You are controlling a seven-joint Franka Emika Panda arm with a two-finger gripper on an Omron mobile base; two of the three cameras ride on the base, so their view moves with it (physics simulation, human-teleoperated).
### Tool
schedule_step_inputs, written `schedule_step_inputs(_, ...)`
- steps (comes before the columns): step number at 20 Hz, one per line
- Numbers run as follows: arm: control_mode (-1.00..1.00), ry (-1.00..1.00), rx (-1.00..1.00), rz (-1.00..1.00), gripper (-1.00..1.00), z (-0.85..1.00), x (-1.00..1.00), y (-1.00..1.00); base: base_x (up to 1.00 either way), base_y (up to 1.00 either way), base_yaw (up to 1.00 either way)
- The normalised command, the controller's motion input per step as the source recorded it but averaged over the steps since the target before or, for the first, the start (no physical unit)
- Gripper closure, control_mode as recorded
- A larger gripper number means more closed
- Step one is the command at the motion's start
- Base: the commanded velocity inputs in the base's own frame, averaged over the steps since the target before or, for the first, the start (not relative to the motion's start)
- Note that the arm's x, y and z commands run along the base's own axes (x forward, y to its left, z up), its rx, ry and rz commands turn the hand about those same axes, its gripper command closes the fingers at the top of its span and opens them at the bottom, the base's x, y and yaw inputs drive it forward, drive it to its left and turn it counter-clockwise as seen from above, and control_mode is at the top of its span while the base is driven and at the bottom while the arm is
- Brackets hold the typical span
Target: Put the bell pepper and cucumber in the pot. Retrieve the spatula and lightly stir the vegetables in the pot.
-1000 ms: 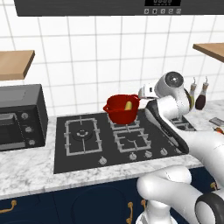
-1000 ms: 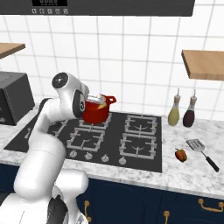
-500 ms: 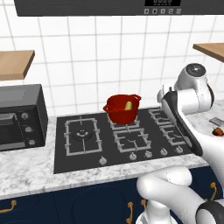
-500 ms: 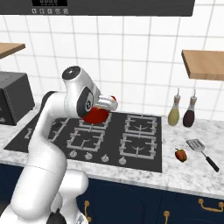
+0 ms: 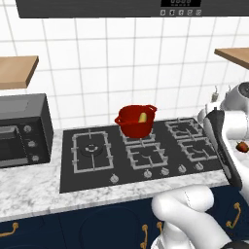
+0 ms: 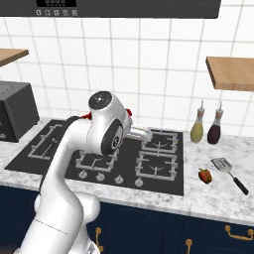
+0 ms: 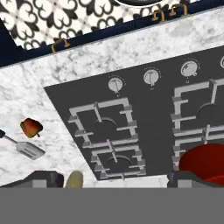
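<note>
The tool [image 7: 111,177] is wide open and holds nothing; its two dark tips show at the bottom of the hand view with a big gap between them. It hangs above the stove [image 7: 144,127], over the right-hand burners and not touching anything. The red pot [image 5: 136,119] sits on a back burner, off to one side of the tool, and something pale yellow-green lies inside it, which is likely the cucumber. The bell pepper [image 6: 204,175] is not in the pot yet. It is the small red thing lying on the marble worktop [image 6: 213,198], past the edge of the stove and well away from the tool, on the side away from the pot. The spatula [image 6: 228,171] lies just beside the pepper, a little farther out, with its flat slotted head pointing toward the wall and its handle toward the front edge. Two bottles [image 6: 207,127] stand behind them near the wall. So the next move is probably to reach out over the worktop toward the pepper and come down on it from above.
</note>
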Motion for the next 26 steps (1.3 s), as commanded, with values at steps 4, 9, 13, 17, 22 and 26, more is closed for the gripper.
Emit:
schedule_step_inputs(4, -1.00, 0.00, 0.02, 0.00, -1.00, -0.13, -0.23, -0.73, 0.00, 0.00, 0.00)
schedule_step_inputs(9, -1.00, 0.07, -0.04, -0.02, -1.00, -0.16, -0.06, -0.14, 0.00, 0.00, 0.00)
schedule_step_inputs(13, -1.00, 0.13, -0.01, 0.00, -1.00, -0.08, 0.00, -0.36, 0.00, 0.00, 0.00)
schedule_step_inputs(17, -1.00, 0.13, -0.05, 0.00, -1.00, -0.08, 0.00, -0.47, 0.00, 0.00, 0.00)
schedule_step_inputs(22, -1.00, 0.11, -0.01, 0.02, -1.00, -0.08, 0.00, -0.47, 0.00, 0.00, 0.00)
schedule_step_inputs(26, -1.00, 0.04, 0.00, 0.01, -1.00, -0.09, 0.00, -0.41, 0.00, 0.00, 0.00)
